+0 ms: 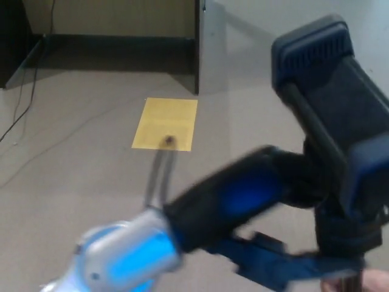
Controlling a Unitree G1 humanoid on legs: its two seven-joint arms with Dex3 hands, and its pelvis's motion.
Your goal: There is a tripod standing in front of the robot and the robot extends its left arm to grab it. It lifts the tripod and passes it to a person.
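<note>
The tripod (pixel 340 182) fills the right of the head view, raised close to the camera. Its dark phone clamp (pixel 322 79) is on top and its stem runs down to the bottom edge. A thin dark cable loop on my left arm points away over the floor, with its tip above the yellow sheet. My left arm (pixel 182 225) comes in from the bottom left, silver and blue at the joint and black along the forearm. My left hand (pixel 285 267) is blurred by motion and is wrapped around the stem below the clamp. My right hand does not show.
A yellow sheet (pixel 165 123) lies on the grey carpet. Behind it stand a grey partition panel (pixel 203 42) and a dark desk recess (pixel 109 42). Cables (pixel 27 103) trail on the floor at the left. A pale blurred patch (pixel 368 283) sits at the bottom right edge.
</note>
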